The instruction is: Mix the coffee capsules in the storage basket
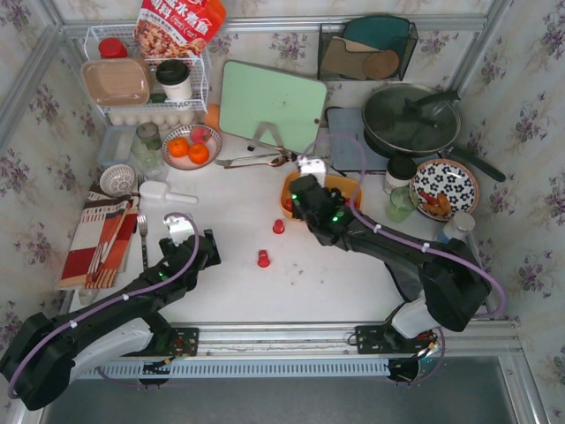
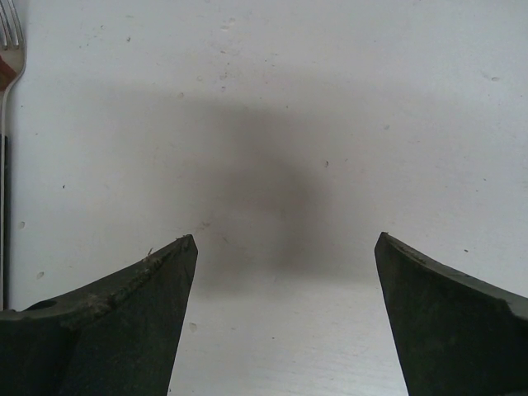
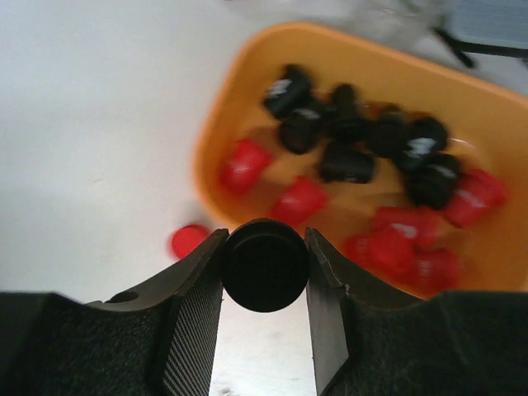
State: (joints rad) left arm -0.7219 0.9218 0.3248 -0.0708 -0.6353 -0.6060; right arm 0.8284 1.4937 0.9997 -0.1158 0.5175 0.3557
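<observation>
The orange storage basket point(image 1: 354, 186) sits mid-table, mostly hidden under my right gripper point(image 1: 298, 193). In the right wrist view the basket point(image 3: 216, 124) holds several black coffee capsules point(image 3: 346, 140) at its far side and several red capsules point(image 3: 404, 239) nearer. My right gripper point(image 3: 266, 233) is shut on a black capsule point(image 3: 264, 268), held above the table just outside the basket's near rim. Loose red capsules lie on the table point(image 1: 279, 226) point(image 1: 263, 259); one shows in the right wrist view point(image 3: 189, 241). My left gripper point(image 1: 210, 247) point(image 2: 285, 237) is open and empty over bare table.
A fork point(image 1: 142, 231) point(image 2: 8, 49) and a striped cloth point(image 1: 99, 234) lie at the left. A bowl of oranges point(image 1: 188, 150), a green cutting board point(image 1: 272, 104), a pan point(image 1: 410, 119), a flowered plate point(image 1: 444, 188) and a glass point(image 1: 400, 203) ring the back and right.
</observation>
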